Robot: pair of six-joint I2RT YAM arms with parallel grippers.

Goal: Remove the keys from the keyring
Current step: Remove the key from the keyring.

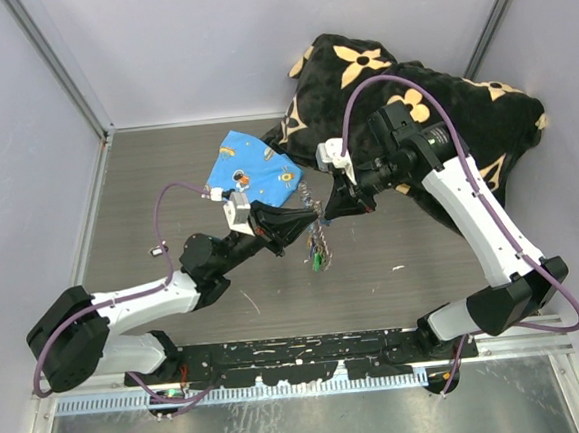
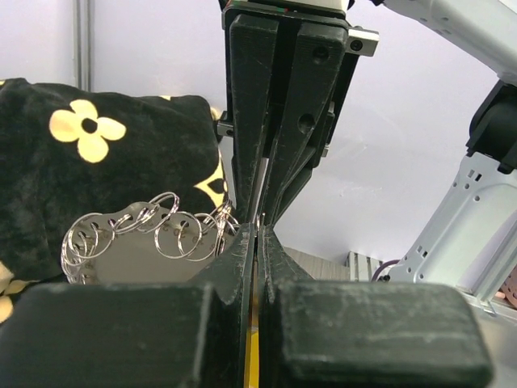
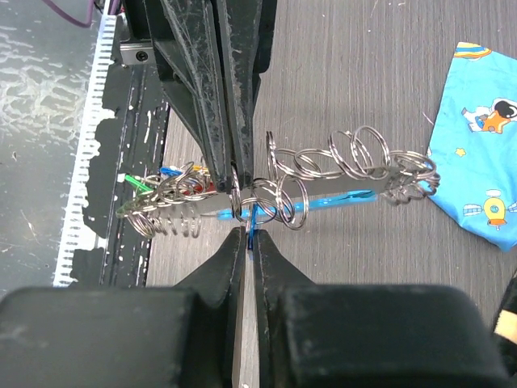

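The left gripper (image 1: 308, 218) is reaching in from the near left, its jaws pressed fully together and pinching the keyring (image 3: 347, 182) at mid-length. Just behind it, the blue printed cloth (image 1: 251, 172) is lying flat on the bench (image 1: 165, 166). The keyring, a flat metal strip strung with many split rings and a light-blue curved piece, is hanging clear of the bench between the two arms. The keys (image 3: 182, 182), with red, green and blue heads, are dangling in a cluster from its lower end. The right gripper (image 1: 329, 207) is meeting the left one tip to tip, its jaws closed to a sliver on the keyring's blue piece. A black cushion (image 1: 430, 95) with gold flowers is sitting at the far right.
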